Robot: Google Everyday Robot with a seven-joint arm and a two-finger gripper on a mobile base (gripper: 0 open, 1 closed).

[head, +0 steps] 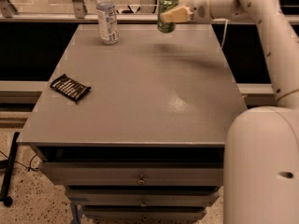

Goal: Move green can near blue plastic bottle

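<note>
The green can, slim with a silver top, hangs upright in the air above the far edge of the grey table, right of middle. My gripper is shut on it, with one pale finger across its front. The arm reaches in from the right. The blue plastic bottle, clear with a white cap and pale label, stands upright at the far left of the table. The can is well to the right of the bottle, apart from it.
A dark snack packet lies flat near the table's left edge. Drawers sit under the tabletop. My white arm body fills the lower right. A rail and a glass wall run behind the table.
</note>
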